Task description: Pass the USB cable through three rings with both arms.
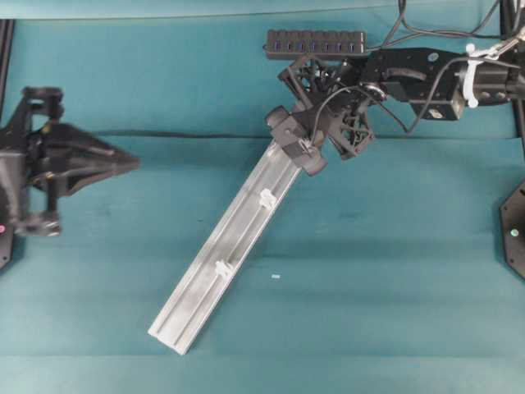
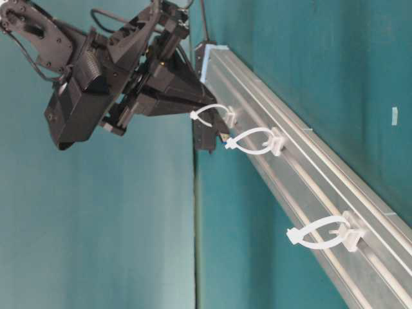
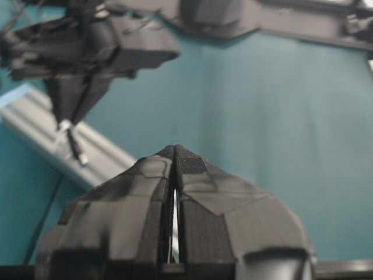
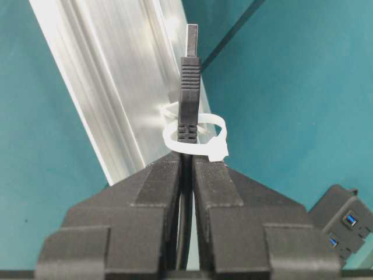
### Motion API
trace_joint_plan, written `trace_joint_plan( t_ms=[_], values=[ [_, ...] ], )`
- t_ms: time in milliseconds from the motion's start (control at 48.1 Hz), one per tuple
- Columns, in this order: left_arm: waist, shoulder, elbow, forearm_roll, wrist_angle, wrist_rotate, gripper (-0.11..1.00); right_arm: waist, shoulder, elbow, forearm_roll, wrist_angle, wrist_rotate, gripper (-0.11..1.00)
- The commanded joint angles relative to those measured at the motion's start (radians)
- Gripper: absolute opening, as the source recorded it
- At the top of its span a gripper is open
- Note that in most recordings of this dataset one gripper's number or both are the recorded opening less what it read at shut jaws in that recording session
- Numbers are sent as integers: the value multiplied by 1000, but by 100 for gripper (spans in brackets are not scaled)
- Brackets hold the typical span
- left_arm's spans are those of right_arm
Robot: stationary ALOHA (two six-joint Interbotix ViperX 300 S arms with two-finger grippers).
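My right gripper [image 4: 186, 158] is shut on the USB cable just behind its dark plug [image 4: 189, 87]. The plug pokes through the first white ring [image 4: 197, 139] at the top end of the silver rail [image 4: 111, 87]. In the table-level view the plug [image 2: 209, 136] hangs past that ring [image 2: 215, 114], and the other two rings [image 2: 254, 141] [image 2: 322, 233] further along the rail have nothing in them. From overhead the right gripper covers the first ring, and the two free rings [image 1: 267, 197] [image 1: 221, 268] show. My left gripper [image 1: 131, 164] is far left, shut, holding nothing.
The black multi-port hub [image 1: 316, 43] lies at the back behind the right arm. The rail [image 1: 205, 287] runs diagonally toward the front left on the teal cloth. A tiny white scrap [image 1: 276, 277] lies right of the rail.
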Motion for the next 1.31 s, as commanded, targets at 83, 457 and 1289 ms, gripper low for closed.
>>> trace_joint_plan(
  t_ms=[83,457,1289],
  values=[
    [29,158,-37,2,-46,-2,31,3,2,-11,6,-6,-2,7],
    [107,522,-87,2,-334,-5,87,2,3,-12,6,-5,2,7],
    [138,888,-368,2,-213,-204,90,0,2,-11,51,-3,21,7]
  ],
)
